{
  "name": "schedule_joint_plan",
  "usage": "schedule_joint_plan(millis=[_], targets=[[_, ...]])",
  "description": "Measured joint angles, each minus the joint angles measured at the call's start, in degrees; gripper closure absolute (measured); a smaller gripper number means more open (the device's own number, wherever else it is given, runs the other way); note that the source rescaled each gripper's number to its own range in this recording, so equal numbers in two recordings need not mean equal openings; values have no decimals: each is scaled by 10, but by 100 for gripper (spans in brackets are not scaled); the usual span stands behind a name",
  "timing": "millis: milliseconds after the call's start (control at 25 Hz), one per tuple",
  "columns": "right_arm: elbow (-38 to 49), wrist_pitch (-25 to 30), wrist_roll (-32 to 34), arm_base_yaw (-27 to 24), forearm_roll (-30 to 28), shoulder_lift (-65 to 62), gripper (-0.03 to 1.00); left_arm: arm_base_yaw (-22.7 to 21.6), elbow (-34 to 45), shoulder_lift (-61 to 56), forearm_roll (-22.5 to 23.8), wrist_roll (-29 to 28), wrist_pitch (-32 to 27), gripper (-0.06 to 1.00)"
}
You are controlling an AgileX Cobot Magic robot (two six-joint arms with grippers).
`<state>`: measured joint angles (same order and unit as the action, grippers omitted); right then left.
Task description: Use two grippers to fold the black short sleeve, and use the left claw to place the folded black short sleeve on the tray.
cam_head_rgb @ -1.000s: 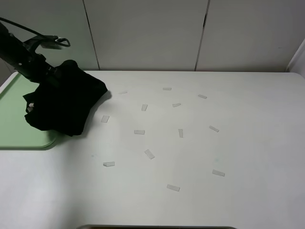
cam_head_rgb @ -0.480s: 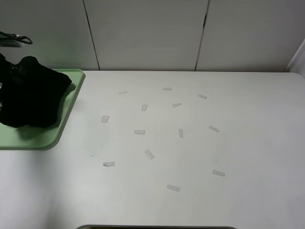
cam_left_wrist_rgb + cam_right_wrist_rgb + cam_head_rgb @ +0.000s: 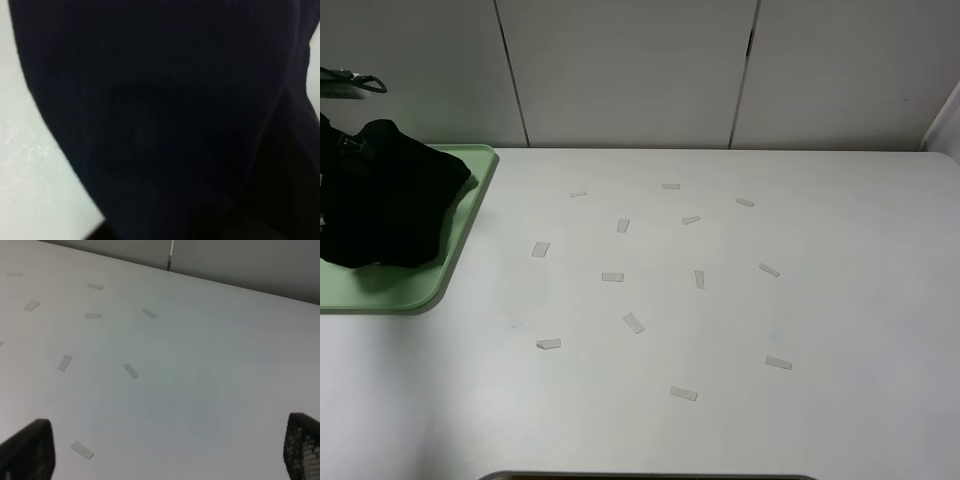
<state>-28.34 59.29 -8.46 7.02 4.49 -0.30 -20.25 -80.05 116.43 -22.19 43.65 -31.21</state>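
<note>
Black arm hardware, seen only in parts

In the right wrist view the right gripper [image 3: 165, 455] shows just its two black fingertips [image 3: 25, 450], blunt and rounded, one at about 8 o'clock and one at 4 o'clock; the latter carries a fine dotted grid texture. In the high view a thin black looped cable [image 3: 350, 80] shows at 10 o'clock, with a black arm part just beneath it.

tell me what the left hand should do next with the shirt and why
Probably finish opening and lift away. The bundled black shirt already sits over the green tray, and the left wrist view is filled with black cloth, so the hand itself is hidden; release looks like the only step left.
</note>
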Motion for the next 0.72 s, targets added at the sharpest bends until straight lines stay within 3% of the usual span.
schedule_joint_plan(millis=[120,200,440,720], targets=[[0,0,0,0,0,0,-3,0,0,0,0,0,12,13],[0,0,0,0,0,0,-3,0,0,0,0,0,16,2],[0,0,0,0,0,0,-3,0,-1,0,-8,-1,18,-5],[0,0,0,0,0,0,-3,0,-1,-1,-105,-1,18,-6]])
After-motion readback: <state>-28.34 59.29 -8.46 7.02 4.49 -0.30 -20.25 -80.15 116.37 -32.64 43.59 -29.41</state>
